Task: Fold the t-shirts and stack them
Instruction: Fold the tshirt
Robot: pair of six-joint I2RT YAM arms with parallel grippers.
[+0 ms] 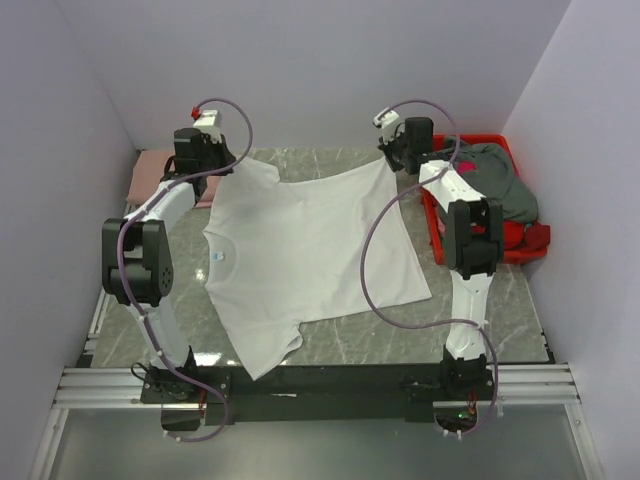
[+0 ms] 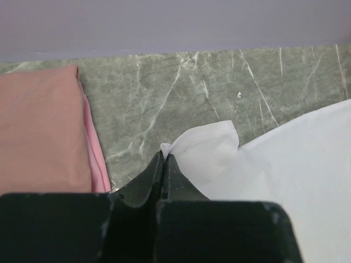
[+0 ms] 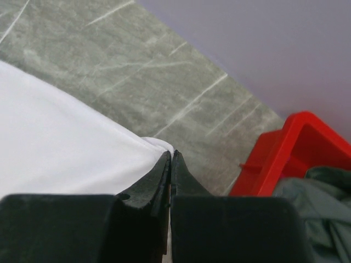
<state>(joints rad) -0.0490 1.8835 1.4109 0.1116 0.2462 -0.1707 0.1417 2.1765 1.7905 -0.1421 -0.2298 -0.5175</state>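
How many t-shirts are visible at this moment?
4: white t-shirt spread mid-table, folded pink t-shirt far left, grey t-shirt and red t-shirt at the red bin; more may be hidden there.

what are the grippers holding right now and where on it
Both hold the white t-shirt: the left gripper pinches the edge of its far sleeve, and the right gripper pinches its far hem corner.

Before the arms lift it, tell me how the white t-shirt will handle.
Probably floppy: the white t-shirt lies limp and creased on the table, so it should sag between the left gripper and right gripper. Likely light, as thin pinches at two edges grip it. It might slip, since little cloth shows past the closed jaws.
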